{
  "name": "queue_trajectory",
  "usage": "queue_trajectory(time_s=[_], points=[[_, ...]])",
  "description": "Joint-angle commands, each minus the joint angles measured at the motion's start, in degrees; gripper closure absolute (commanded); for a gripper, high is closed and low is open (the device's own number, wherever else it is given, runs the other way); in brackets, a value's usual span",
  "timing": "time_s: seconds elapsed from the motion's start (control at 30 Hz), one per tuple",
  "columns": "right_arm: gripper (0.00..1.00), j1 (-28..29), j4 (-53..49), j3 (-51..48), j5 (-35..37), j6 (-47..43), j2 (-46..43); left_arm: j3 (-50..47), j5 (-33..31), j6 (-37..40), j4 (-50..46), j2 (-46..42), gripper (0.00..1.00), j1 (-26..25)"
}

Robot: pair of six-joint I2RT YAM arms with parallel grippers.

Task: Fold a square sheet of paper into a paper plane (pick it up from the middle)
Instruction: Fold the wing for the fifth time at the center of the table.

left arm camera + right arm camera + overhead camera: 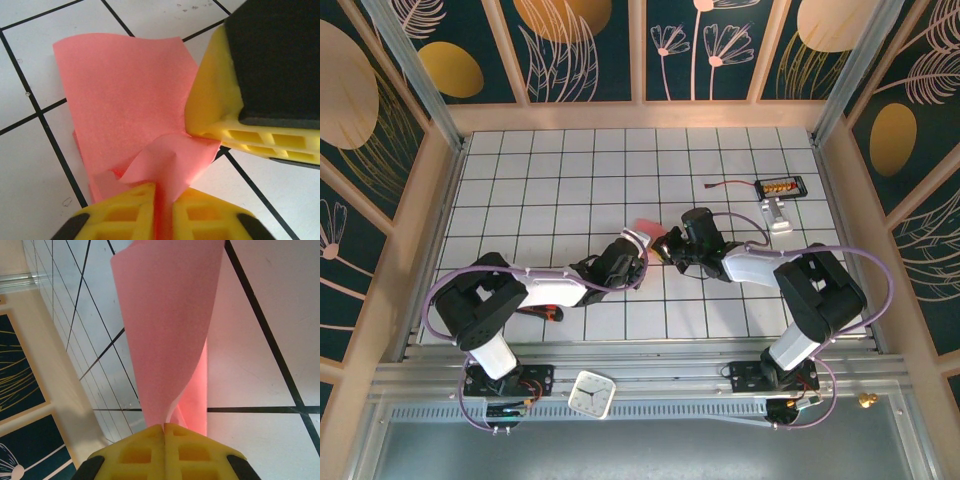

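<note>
At the near rail, a white clock (591,392) is lying flat. Mid-bench (570,160), the left gripper (161,194) is pinching the square sheet of paper (125,100). The right gripper (164,429) is clamping another edge, and the sheet is curling upward. Farther right, a black battery pack is resting.

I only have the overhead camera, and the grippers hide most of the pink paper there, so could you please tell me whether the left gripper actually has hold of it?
Observer: Yes. The left gripper is shut on a pinched-up fold of the paper.
Operator: Thank you. And the right one?
Observer: The right gripper is shut on the paper too, clamping its lower end.
Operator: Is the paper lying flat between them?
Observer: No. In the right wrist view it curls into a loose cone rising away from that gripper.
</note>
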Motion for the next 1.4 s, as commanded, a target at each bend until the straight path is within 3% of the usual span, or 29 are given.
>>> queue_trajectory(time_s=[0.0,0.13,0.3,0.53,0.67,0.73,0.9,1.13,1.27,1.37], points=[[0.89,-0.3,0.2,-1.1,-0.1,-0.3,-1.4,0.3,-0.4,-1.2,0.3,0.1,0.91,0.0],[0.76,-1.5,-3.2,-1.5,1.2,-4.5,-5.1,-0.4,2.0,-3.1,1.0,-0.9,1.00,0.0],[0.66,-3.3,-9.8,-1.5,4.8,-17.9,-12.9,-0.2,10.3,-9.9,1.5,-2.0,1.00,0.0],[0.61,-5.3,-14.7,-0.1,6.4,-37.8,-16.8,-1.8,19.7,-19.3,8.0,-1.3,1.00,0.0],[0.59,-5.2,-20.1,2.5,8.1,-45.9,-16.6,-2.0,18.4,-18.6,6.9,-0.7,1.00,0.0],[0.58,-5.5,-25.8,4.8,12.5,-44.1,-15.2,-2.1,17.3,-17.3,5.9,-1.1,1.00,0.0],[0.48,-6.7,-20.5,4.6,3.3,-33.9,-11.6,-2.2,16.8,-15.1,4.8,-1.1,1.00,0.0],[0.46,-6.8,-17.9,6.7,2.0,-28.6,-4.0,-3.3,16.2,-13.7,4.6,-1.1,1.00,0.0],[0.51,-7.2,-16.2,8.2,4.1,-28.1,-0.3,-3.7,16.6,-12.6,4.6,-1.2,1.00,0.0],[0.67,-8.1,-15.8,9.4,5.5,-28.4,2.3,-3.9,16.3,-10.9,3.4,-1.4,1.00,0.0]])
